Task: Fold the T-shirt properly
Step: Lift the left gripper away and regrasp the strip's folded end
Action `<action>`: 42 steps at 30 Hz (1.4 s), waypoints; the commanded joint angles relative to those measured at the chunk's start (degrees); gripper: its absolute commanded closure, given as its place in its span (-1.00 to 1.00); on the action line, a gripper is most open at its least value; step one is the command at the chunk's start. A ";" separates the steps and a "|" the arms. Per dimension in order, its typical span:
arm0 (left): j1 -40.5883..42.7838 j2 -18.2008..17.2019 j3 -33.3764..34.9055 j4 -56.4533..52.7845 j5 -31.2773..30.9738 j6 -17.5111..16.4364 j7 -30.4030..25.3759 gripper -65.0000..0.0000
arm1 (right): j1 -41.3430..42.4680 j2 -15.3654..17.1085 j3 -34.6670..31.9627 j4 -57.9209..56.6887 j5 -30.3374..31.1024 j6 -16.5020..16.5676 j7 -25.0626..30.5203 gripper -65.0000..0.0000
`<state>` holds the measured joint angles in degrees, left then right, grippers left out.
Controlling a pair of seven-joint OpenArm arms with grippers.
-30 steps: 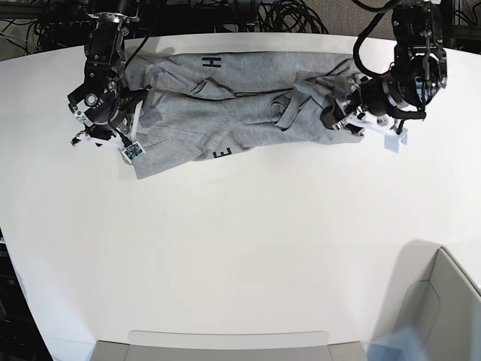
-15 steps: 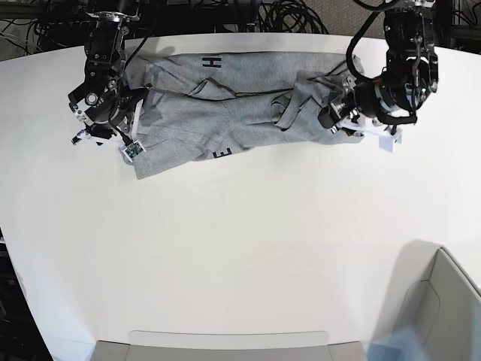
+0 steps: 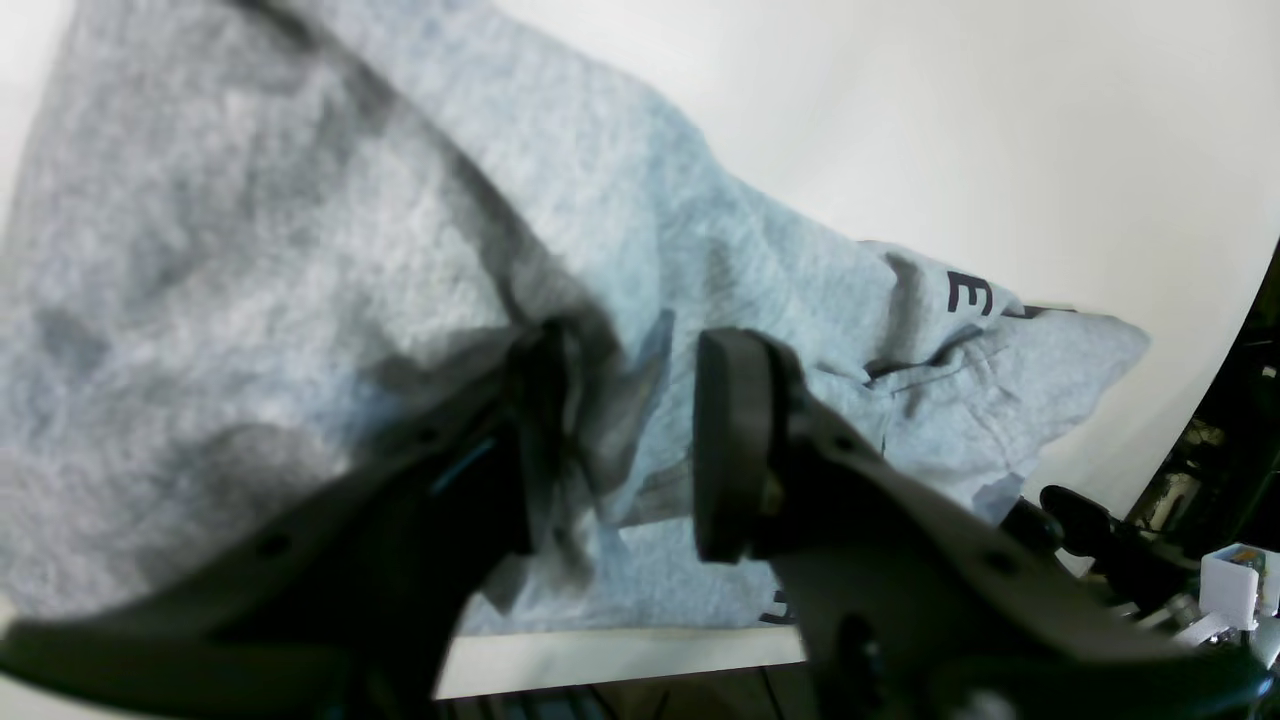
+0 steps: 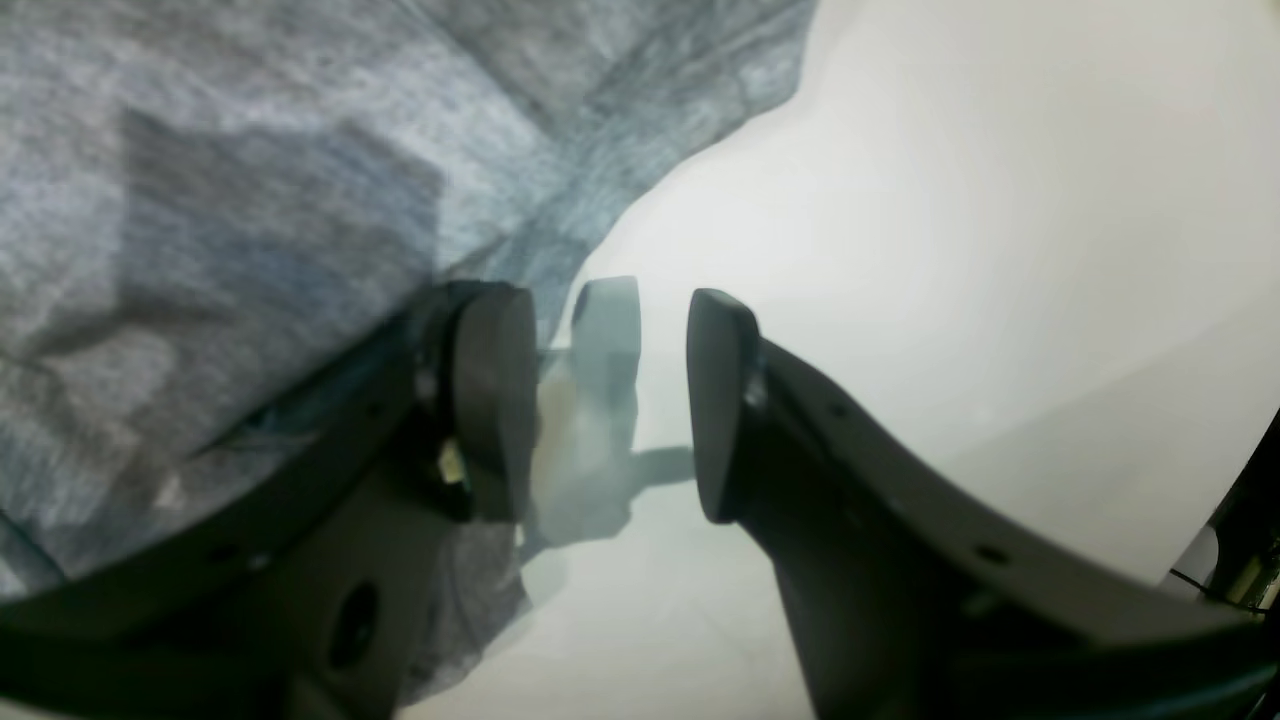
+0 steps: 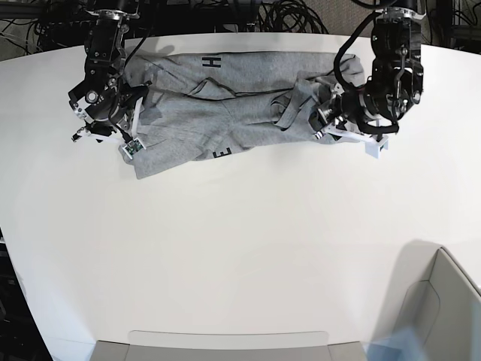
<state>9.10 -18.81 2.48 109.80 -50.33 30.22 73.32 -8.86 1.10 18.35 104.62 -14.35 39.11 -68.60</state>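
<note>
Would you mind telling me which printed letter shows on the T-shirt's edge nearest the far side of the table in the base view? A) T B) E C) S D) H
D: a black H sits on the T-shirt at its far edge, while an E shows only at the near hem.

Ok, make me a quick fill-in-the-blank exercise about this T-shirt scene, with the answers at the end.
1. The T-shirt is heather ____ in colour.
2. It lies bunched on a ____ table.
3. Its printed lettering is ____ in colour.
4. In the right wrist view, the right pincer has its jaws apart at the shirt's edge, with bare ____ showing between them.

Missing words: grey; white; black; table
</note>
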 commanded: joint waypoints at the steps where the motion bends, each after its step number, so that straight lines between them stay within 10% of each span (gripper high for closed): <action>1: -1.41 0.83 -0.33 1.81 -0.71 0.16 1.10 0.54 | 0.64 0.35 0.16 0.92 -0.02 0.89 0.25 0.22; 6: -7.65 5.14 -0.33 1.72 -0.62 0.16 1.01 0.91 | 0.64 0.35 0.16 0.92 0.06 0.89 0.33 0.22; 25: 0.26 6.28 -0.24 7.26 -2.99 0.24 -0.66 0.59 | 0.99 0.43 0.24 1.27 -0.02 0.89 0.33 0.22; 42: 3.34 -2.16 0.02 5.59 -9.67 0.07 -0.75 0.59 | 1.17 -0.09 0.24 1.27 -0.02 0.89 0.33 0.22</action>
<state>12.73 -20.51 2.59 114.45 -57.89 29.10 71.75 -8.56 0.78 18.41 104.68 -14.35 39.11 -68.60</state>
